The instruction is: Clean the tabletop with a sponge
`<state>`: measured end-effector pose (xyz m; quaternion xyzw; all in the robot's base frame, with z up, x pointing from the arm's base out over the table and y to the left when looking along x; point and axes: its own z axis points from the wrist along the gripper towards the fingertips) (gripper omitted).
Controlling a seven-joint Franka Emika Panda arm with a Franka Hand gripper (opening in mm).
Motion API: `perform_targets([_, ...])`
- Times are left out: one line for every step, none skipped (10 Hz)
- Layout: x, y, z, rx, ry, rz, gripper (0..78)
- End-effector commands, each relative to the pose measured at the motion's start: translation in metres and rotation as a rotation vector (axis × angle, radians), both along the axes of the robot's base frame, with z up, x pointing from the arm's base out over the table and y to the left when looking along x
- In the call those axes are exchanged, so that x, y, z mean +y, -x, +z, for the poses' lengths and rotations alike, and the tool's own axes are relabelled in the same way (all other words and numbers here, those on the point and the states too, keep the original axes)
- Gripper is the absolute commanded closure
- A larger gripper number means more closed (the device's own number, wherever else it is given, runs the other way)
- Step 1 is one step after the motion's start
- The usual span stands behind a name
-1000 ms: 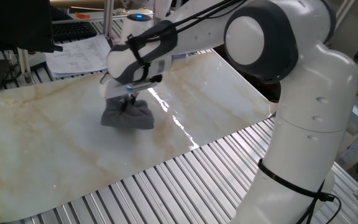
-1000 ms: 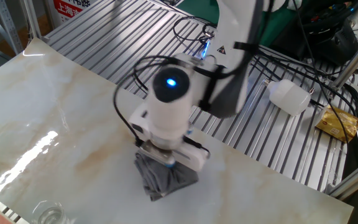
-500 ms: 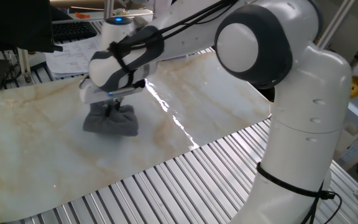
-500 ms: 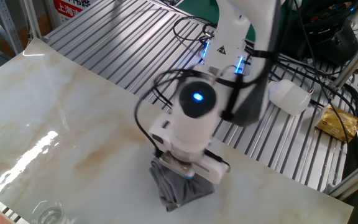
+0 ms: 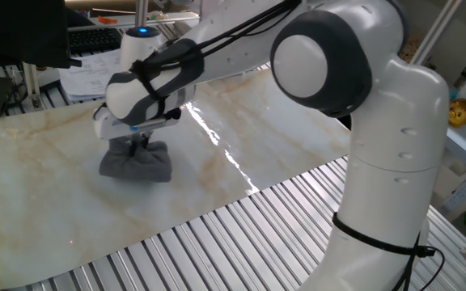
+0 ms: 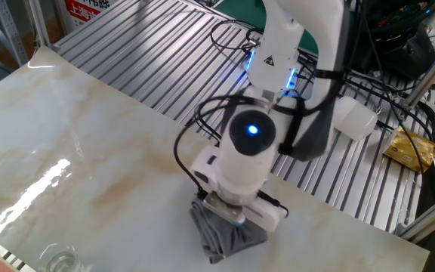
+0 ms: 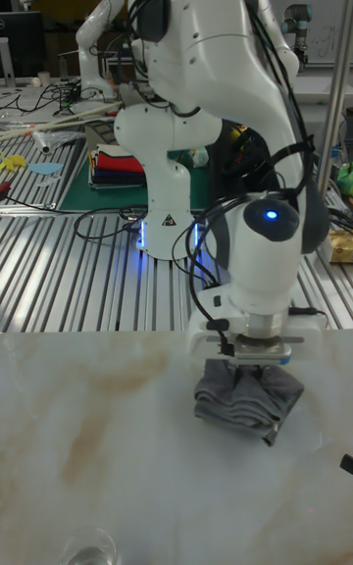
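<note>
Sponge [image 5: 136, 162] bunched directly beneath tool [image 5: 140, 141], pinched between its fingers and pressed flat onto table [image 5: 39, 202]; unwiped marble stretching to every side, widest toward the bright glare.

You see even, bright overhead lighting in both fixed views. A white glare streak crosses the tabletop [image 5: 217, 137] beside the jaws. The tall fixed view is dimmer, slightly soft. A soft shadow lies under the sponge [image 7: 245, 400].
</note>
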<state>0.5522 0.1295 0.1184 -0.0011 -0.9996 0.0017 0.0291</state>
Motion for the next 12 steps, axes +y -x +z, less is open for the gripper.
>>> perform_targets([0.039,-0.005,-0.015,0.003,0.000,-0.032,76.3])
perform_targets([0.039,-0.004,-0.021,0.002,0.001,-0.033,76.3])
perform_targets([0.039,-0.003,-0.025,0.001,0.001,-0.033,76.3])
perform_targets([0.038,0.000,-0.032,-0.002,0.001,-0.030,76.3])
perform_targets([0.038,0.001,-0.033,0.001,0.001,-0.028,76.3])
perform_targets([0.034,0.005,-0.039,0.006,0.001,-0.023,76.3])
perform_targets([0.031,0.010,-0.046,0.005,0.000,-0.020,76.3])
perform_targets([0.027,0.013,-0.051,0.006,0.001,-0.015,76.3])
perform_targets([0.021,0.017,-0.057,0.005,0.002,-0.008,76.3])
perform_targets([0.014,0.020,-0.063,0.003,-0.002,-0.002,76.3])
perform_targets([0.010,0.020,-0.066,0.000,-0.002,0.004,76.3])
perform_targets([0.002,0.020,-0.071,-0.004,-0.008,0.012,76.3])
